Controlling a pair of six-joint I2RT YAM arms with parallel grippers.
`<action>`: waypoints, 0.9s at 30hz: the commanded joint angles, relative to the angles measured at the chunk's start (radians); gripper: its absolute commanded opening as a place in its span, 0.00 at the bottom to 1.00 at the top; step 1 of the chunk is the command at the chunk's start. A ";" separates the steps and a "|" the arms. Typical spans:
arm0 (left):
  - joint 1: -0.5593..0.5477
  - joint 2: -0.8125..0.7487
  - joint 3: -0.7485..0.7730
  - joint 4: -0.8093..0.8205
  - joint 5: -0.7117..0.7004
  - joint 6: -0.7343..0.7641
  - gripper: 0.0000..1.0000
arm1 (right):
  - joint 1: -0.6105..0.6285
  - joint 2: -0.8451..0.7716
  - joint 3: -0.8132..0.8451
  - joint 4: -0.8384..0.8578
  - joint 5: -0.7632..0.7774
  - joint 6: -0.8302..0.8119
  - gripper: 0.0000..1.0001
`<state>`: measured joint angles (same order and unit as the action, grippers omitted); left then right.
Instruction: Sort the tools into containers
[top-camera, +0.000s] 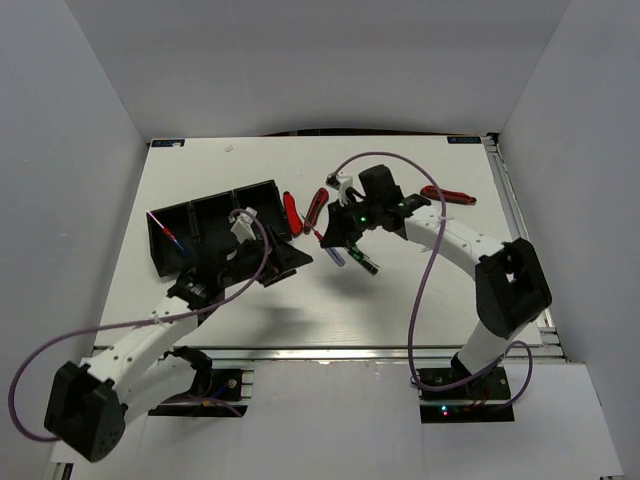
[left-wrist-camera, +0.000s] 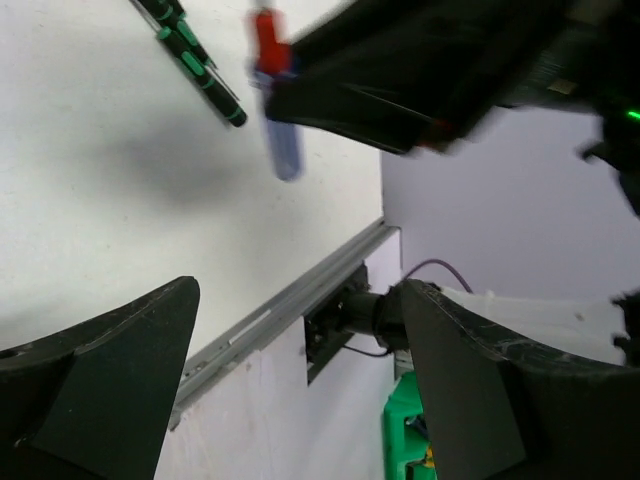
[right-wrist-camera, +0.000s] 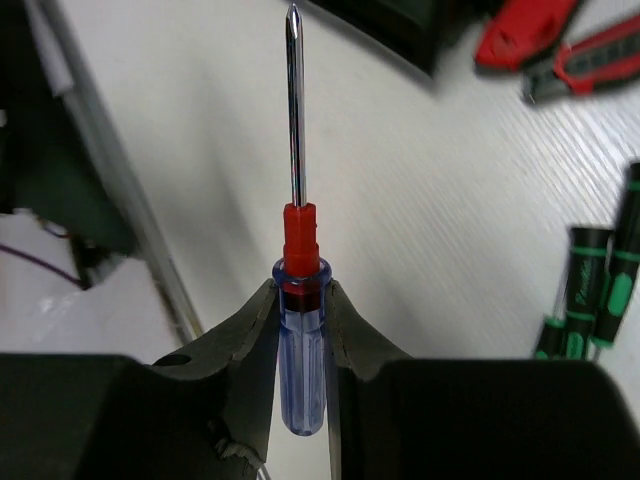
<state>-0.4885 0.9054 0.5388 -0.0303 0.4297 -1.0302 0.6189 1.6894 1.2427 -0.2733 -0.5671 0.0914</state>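
Right wrist view: right gripper (right-wrist-camera: 300, 290) clamps one blue-handled screwdriver (right-wrist-camera: 300, 240); left gripper (left-wrist-camera: 298, 290) gapes empty

Robot lab booth, white walls (top-camera: 300, 60), white table (top-camera: 360, 300)

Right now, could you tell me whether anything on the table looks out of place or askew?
Only the black tray stands out: it sits skewed on the table, left end closer to the near edge. Nothing looks spilled or broken. The right gripper holds the blue screwdriver straight in its jaws.
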 joint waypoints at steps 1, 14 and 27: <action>-0.039 0.085 0.084 0.089 -0.127 0.008 0.93 | -0.001 -0.068 0.014 0.112 -0.224 0.042 0.00; -0.041 0.245 0.214 0.115 -0.155 0.036 0.83 | -0.002 -0.154 -0.092 0.237 -0.281 0.090 0.00; -0.042 0.270 0.222 0.093 -0.152 0.039 0.54 | -0.001 -0.151 -0.098 0.261 -0.309 0.111 0.00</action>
<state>-0.5266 1.1641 0.7311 0.0608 0.2707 -1.0027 0.6159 1.5719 1.1519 -0.0643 -0.8387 0.1883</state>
